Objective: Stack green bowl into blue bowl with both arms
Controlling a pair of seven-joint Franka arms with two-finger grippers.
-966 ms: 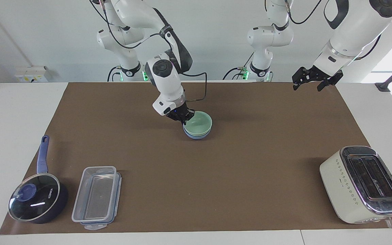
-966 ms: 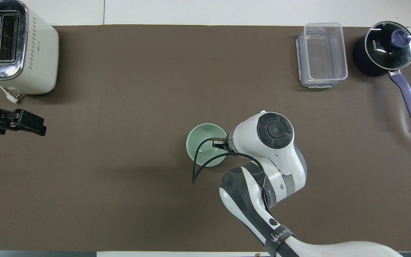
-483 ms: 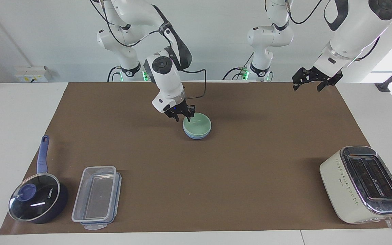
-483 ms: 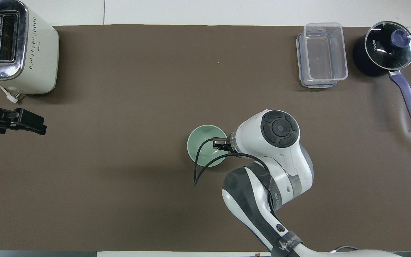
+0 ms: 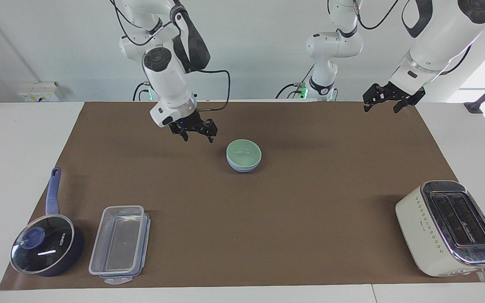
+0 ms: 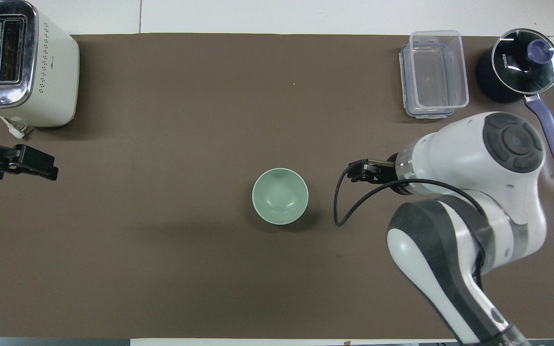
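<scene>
Facing view gives you the best reading of heights, so start with the things nearest to the robots. The left gripper (image 5: 393,102) hangs in the air over the mat's (image 5: 310,219) edge at the left arm's end; this arm waits, and its fingers look spread apart, with nothing in them. The right gripper (image 5: 196,131) is also raised, over bare mat toward the right arm's end from the bowls, with its fingers parted and empty.

The green bowl (image 5: 243,152) sits inside the blue bowl (image 5: 242,168), upright and level, near the middle of the mat. Only a thin blue band shows under the green rim, so I judge that the stack is made and the task is close to finished. The right gripper is beside the bowls but apart from them, not touching.

Farther from the robots stand the toaster (image 5: 449,227), the clear plastic box (image 5: 118,244) and the saucepan (image 5: 46,248), all well apart from the bowls.
</scene>
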